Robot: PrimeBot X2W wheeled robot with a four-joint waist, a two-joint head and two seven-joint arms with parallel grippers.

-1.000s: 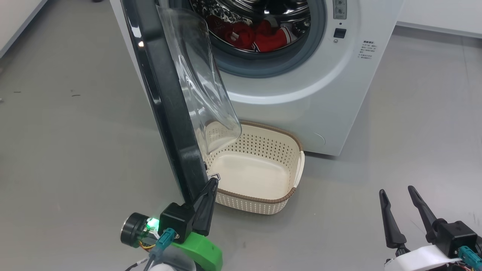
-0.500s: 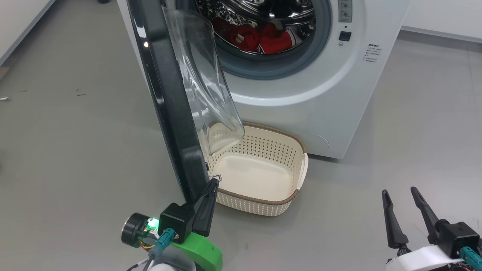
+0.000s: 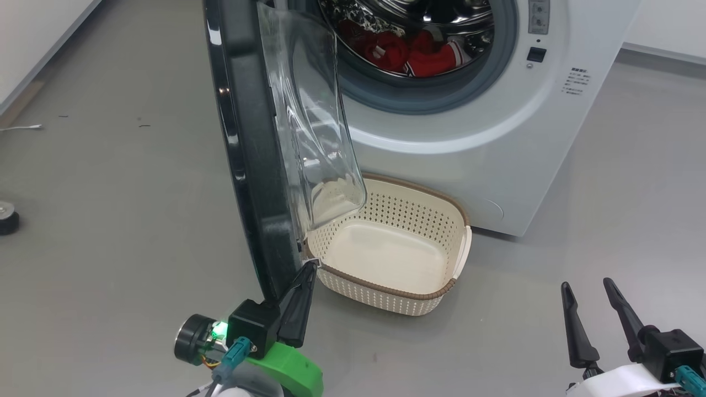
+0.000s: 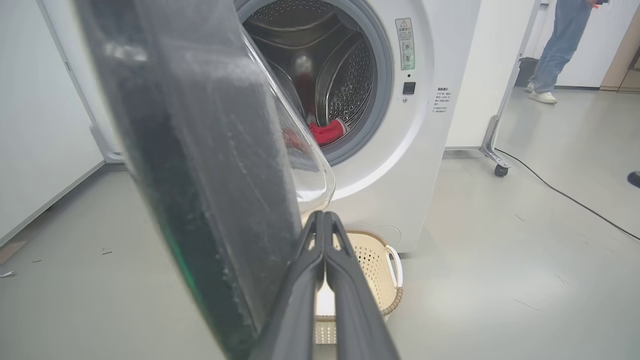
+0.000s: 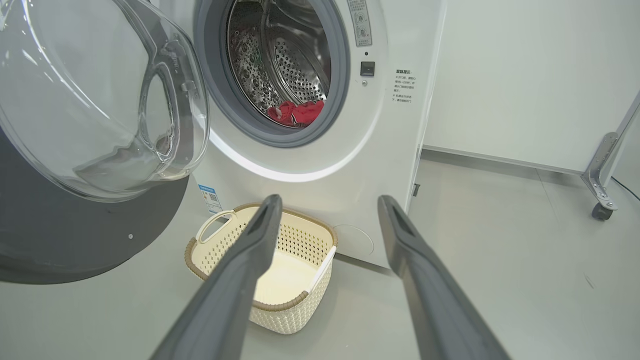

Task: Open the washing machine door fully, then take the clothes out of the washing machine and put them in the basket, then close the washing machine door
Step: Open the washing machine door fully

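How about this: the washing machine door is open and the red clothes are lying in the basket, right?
Not quite. The washing machine door is open, but the red clothes lie inside the washing machine, down in its drum, not in the basket. The head view shows it.

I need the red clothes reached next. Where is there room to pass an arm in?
Free: grey floor right of the cream perforated basket, and the drum mouth right of the black-framed glass door. Crowded: the door's lower edge, where the shut left pincer sits beside the basket.

Drum mouth (image 3: 460,22) unblocked, door (image 3: 242,138) jutting leftward
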